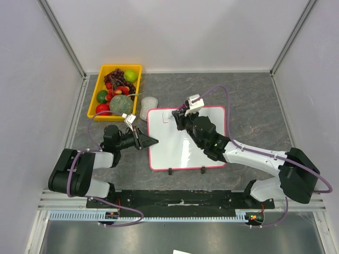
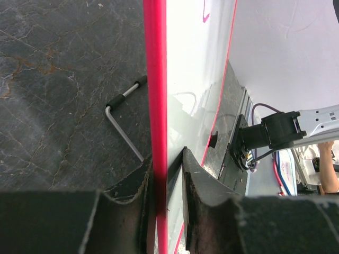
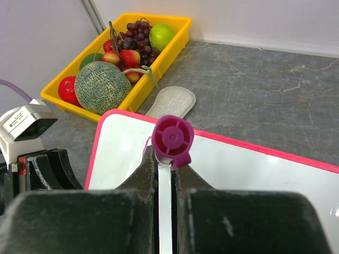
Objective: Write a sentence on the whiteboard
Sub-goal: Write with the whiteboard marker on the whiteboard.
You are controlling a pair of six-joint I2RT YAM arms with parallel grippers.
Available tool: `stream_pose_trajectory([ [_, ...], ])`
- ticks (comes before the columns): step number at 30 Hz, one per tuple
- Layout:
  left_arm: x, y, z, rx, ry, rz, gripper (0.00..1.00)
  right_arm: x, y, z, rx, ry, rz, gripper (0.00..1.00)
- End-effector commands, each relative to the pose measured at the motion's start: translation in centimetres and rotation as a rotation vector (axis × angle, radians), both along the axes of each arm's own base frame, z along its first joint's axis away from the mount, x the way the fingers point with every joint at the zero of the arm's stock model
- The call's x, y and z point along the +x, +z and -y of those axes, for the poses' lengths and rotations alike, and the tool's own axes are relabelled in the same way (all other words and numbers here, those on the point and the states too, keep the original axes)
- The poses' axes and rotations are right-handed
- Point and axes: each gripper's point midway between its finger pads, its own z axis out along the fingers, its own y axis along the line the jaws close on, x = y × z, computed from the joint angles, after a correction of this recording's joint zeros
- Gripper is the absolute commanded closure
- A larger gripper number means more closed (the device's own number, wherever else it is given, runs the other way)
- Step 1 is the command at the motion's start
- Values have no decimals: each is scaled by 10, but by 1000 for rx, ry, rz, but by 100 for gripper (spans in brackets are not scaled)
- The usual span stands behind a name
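Whiteboard [image 1: 185, 145], where does it lie? — first onlooker

Propped up at a slant on the desk [image 1: 249, 90], centre frame. Left tool [image 2: 165, 161] pinches its pink left edge. Right tool [image 3: 165, 159], pressed tight on a magenta marker [image 3: 172, 138], stands over the far-left corner, near one pink stroke [image 2: 205, 15]. — second onlooker
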Motion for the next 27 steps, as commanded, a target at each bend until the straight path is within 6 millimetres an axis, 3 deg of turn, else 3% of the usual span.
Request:
stream_pose_trajectory([
  [1, 4, -2, -1, 21, 2, 47, 98, 10, 19, 3, 33, -49, 35, 100],
  [27, 4, -1, 0, 19, 0, 49, 98, 1, -16, 2, -22, 6, -37, 100],
])
